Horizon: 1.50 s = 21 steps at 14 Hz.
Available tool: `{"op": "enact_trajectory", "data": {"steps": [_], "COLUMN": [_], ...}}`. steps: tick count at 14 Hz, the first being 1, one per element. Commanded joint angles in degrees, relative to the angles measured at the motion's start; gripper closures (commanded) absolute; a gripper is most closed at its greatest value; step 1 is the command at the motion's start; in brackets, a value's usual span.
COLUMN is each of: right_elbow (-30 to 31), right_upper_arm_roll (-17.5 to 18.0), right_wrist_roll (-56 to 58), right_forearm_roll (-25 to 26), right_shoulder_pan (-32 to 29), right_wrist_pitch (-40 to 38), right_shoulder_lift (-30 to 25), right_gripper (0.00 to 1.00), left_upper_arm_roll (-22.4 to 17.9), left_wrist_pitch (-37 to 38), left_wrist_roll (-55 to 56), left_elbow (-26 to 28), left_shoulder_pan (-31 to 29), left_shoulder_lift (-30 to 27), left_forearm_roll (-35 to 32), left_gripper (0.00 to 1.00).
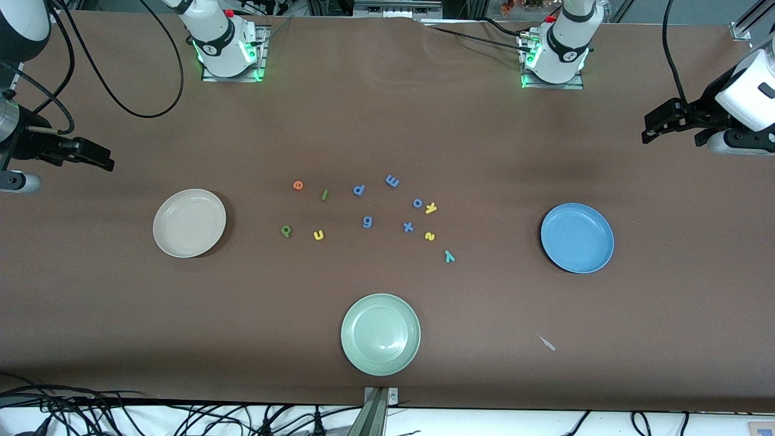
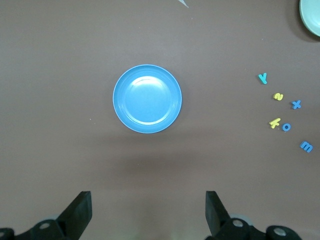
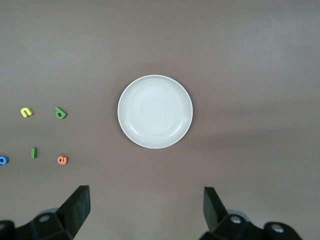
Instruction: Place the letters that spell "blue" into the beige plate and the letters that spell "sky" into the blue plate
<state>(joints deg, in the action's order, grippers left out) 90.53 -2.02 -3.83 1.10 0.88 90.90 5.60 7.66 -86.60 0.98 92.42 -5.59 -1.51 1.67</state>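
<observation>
A pale green plate (image 1: pixel 380 334) sits low centre, above it the beige plate (image 1: pixel 189 223), the scattered letters (image 1: pixel 367 213) and the blue plate (image 1: pixel 577 238) mid-frame on the worktop (image 1: pixel 387 121), while the right gripper (image 1: pixel 91 154) and left gripper (image 1: pixel 663 121) hang at opposite edges, jaws spread empty.

No printed text or labels can be read; only foam letters (image 1: pixel 363 212) are seen, loose on the bench (image 1: pixel 121 315).
</observation>
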Motion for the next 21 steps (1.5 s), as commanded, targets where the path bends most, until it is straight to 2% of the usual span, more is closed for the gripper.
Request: {"op": "enact_trajectory", "data": {"steps": [1, 21], "right_elbow": [-0.80, -0.80], "right_upper_arm_roll": [-0.70, -0.35], "right_wrist_roll": [0.58, 2.43], "right_forearm_roll": [-1.01, -1.01], "right_shoulder_pan": [0.53, 0.62], "right_wrist_pitch": [-0.28, -0.37], "right_shoulder_lift": [0.29, 0.29], "right_gripper": [0.00, 0.00], "left_upper_arm_roll": [0.86, 1.04], "left_wrist_pitch": [1.43, 1.43], "left_wrist_roll": [-0.28, 0.16], "left_elbow": [-1.81, -1.81], "left_shoulder_pan": [0.14, 0.14], "left_shoulder_lift": [0.90, 0.90], "left_forearm_roll": [-2.02, -2.02], "left_gripper": [0.00, 0.00]}}
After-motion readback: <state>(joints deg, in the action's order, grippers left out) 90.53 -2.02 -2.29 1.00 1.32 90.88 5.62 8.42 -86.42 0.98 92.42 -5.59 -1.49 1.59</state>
